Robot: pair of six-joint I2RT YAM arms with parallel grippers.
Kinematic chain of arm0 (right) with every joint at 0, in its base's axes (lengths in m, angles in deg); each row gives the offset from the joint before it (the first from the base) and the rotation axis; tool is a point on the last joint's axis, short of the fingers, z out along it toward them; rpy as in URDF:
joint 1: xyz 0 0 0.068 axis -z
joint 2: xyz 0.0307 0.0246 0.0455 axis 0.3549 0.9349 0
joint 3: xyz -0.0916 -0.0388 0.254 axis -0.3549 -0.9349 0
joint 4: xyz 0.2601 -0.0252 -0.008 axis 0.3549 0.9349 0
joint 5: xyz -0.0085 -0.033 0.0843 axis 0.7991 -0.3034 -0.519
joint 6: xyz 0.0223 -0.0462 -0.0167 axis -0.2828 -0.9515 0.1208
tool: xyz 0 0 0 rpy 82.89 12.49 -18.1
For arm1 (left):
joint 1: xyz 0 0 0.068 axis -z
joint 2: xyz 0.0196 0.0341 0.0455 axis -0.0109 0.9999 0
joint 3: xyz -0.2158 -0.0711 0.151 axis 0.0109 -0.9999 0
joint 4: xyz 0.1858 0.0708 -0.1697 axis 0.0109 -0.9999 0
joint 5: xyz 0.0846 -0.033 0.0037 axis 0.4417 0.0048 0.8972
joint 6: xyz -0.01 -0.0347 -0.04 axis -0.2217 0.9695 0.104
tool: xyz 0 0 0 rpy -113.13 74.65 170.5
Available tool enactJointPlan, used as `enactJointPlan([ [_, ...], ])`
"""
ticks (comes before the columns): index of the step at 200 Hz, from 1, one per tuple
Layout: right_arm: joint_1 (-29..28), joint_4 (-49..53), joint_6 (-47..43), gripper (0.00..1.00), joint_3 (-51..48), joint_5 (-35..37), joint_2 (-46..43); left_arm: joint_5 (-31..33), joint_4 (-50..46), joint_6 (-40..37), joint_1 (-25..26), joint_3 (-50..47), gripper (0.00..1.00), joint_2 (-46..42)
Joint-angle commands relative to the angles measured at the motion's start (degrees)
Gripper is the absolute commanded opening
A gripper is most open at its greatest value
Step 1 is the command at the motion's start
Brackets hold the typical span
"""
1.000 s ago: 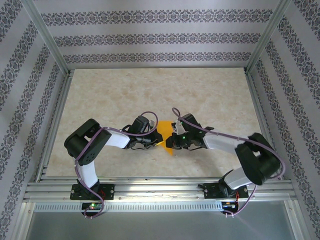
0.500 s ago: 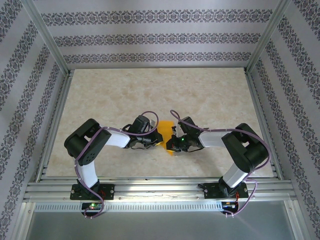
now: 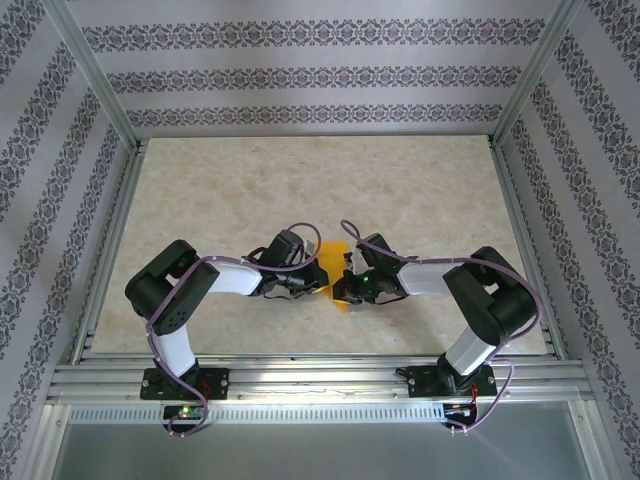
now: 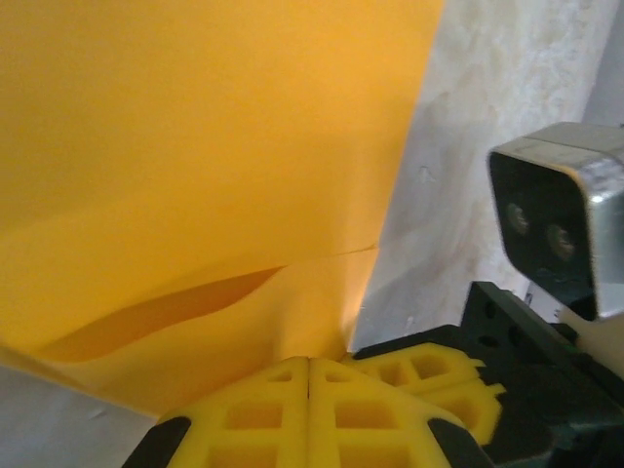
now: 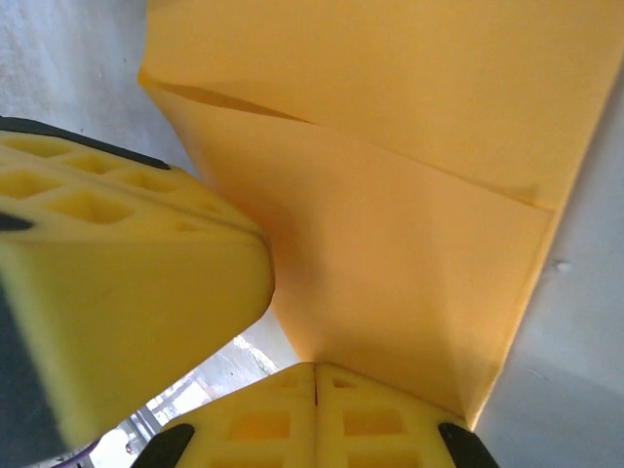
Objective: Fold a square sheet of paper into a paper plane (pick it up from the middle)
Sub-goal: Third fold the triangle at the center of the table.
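The orange-yellow sheet of paper (image 3: 333,268) is folded and held on the table between both grippers at the table's middle front. In the left wrist view the paper (image 4: 195,156) shows a crease and an overlapping layer. My left gripper (image 4: 309,375) is shut, its tips pinching the paper's lower edge. My right gripper (image 5: 315,375) is shut on a lower corner of the paper (image 5: 409,175). The two grippers, left (image 3: 316,284) and right (image 3: 341,287), almost touch. A slim dart shape cannot be made out from these views.
The beige table (image 3: 300,190) lies inside an aluminium frame with a rail (image 3: 320,378) along the near edge. In the left wrist view, the right arm's wrist camera (image 4: 561,229) hangs close on the right. The left gripper's finger (image 5: 117,263) bulks large in the right wrist view.
The right arm's elbow has swung inward and its gripper has edged left, closer to the left gripper. The left arm and the paper have hardly moved.
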Motion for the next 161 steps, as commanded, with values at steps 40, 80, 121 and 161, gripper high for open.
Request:
enactJointPlan([
  [40,0.4,4.9,-0.9,0.00,-2.9,3.4,0.4,5.7,-8.1,-3.3,-3.6,-0.4,0.03,0.5],
  [80,0.4,5.1,-1.2,0.00,-3.3,3.4,0.1,5.1,-9.9,-5.0,-7.8,-0.2,0.03,-0.3],
  [121,0.5,5.1,-1.2,0.00,-3.6,3.5,-0.5,5.4,-14.3,-7.2,-9.9,1.3,0.03,-2.2],
  [161,0.5,4.8,-1.1,0.00,-3.3,3.3,-0.5,5.0,-16.4,-9.6,-9.4,3.4,0.03,-6.2],
])
